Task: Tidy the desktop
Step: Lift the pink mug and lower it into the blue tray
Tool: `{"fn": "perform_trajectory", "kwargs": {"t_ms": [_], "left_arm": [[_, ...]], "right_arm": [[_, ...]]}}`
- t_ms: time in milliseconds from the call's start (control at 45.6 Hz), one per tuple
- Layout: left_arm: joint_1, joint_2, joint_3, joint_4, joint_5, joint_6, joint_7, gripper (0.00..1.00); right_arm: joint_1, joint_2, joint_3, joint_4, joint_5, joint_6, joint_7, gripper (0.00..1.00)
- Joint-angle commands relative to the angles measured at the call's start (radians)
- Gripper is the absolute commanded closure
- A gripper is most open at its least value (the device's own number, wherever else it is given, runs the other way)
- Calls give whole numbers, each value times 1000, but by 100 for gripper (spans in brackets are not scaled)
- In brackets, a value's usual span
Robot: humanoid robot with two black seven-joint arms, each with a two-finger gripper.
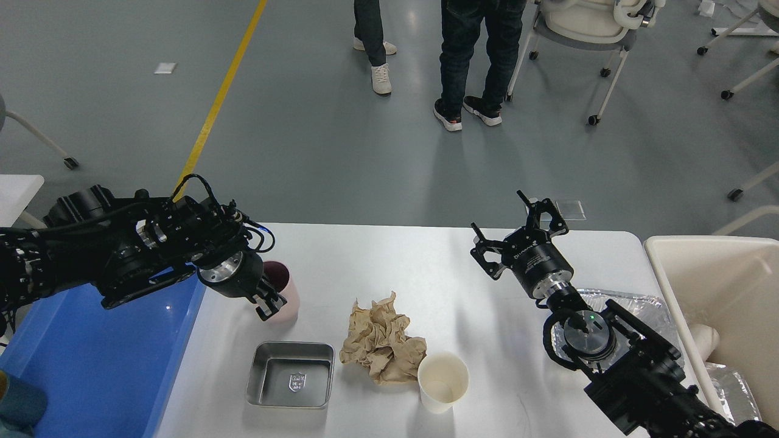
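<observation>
- Right now my left gripper (266, 299) is at the pink cup (282, 295) on the left part of the desktop (389, 261); its jaws are closed on the cup's near wall, one finger (265, 312) showing on the outside of it.
- I see the cup upright, its dark inside visible, just beside the blue bin (91, 359) that sits against the desktop's left edge.
- My right gripper (517, 231) hangs over the far right part of the desktop with its jaws spread apart and nothing between them.
- Near the front edge a square metal tray (291, 374) lies flat, with a small emblem on its bottom.
- Just right of the tray sits a crumpled brown paper (380, 340), and a white paper cup (443, 382) stands upright touching the paper's near right side.
- A sheet of crinkled foil (633, 304) lies on the right end of the desktop, partly hidden under my right arm.
- A cream bin (718, 286) stands against the desktop's right edge.
- Beyond the desktop, two people's legs (468, 61) stand on the grey floor, with a yellow line (219, 100) to their left.
</observation>
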Motion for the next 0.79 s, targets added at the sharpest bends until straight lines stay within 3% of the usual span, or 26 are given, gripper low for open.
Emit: {"fn": "perform_trajectory", "kwargs": {"t_ms": [0,373,767], "left_arm": [[-79,39,-30,-21,-33,-16,-21,100],[-222,328,-56,-296,-37,-85,-33,98],[-168,852,-54,-646,-28,-66,-32,98]], "right_arm": [[-1,0,0,-2,0,0,0,0],[8,-8,0,-4,0,-2,0,0],[6,-8,0,-4,0,-2,0,0]]}}
